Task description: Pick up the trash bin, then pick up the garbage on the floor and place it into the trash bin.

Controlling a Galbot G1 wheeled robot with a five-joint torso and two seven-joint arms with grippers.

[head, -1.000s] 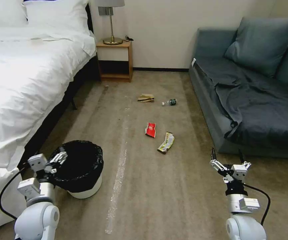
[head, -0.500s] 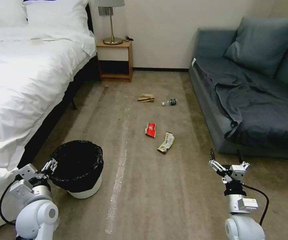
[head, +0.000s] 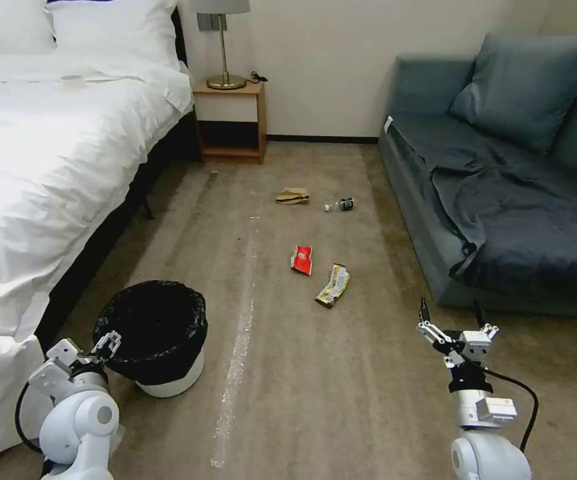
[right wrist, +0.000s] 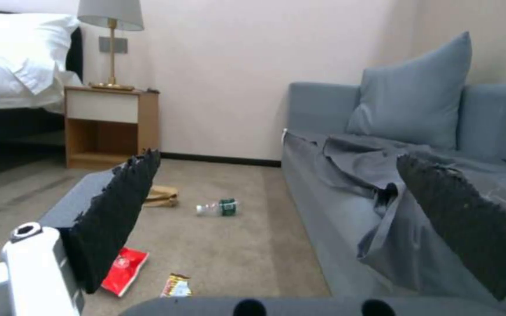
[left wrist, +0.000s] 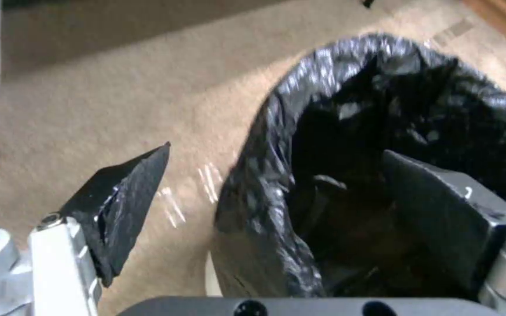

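Observation:
The trash bin (head: 168,373), white with a black bag (left wrist: 382,109) over its rim, stands on the carpet by the bed at the near left. My left gripper (head: 105,343) is open at the bin's near-left rim; in the left wrist view the left gripper (left wrist: 276,188) has one finger outside the bag and the other inside. The garbage lies mid-floor: a red packet (head: 301,259), a yellow wrapper (head: 333,285), a tan paper bag (head: 292,196) and a small bottle (head: 339,205). My right gripper (head: 451,317) hangs open above the carpet near the sofa, holding nothing.
A white bed (head: 41,173) runs along the left and a grey sofa (head: 501,220) along the right. A wooden nightstand (head: 229,120) with a lamp stands at the far wall. Open carpet lies between the bin and the litter.
My left arm has drawn back and down toward me, bringing its gripper from over the bin's left rim to the near-left edge. The right arm has barely shifted.

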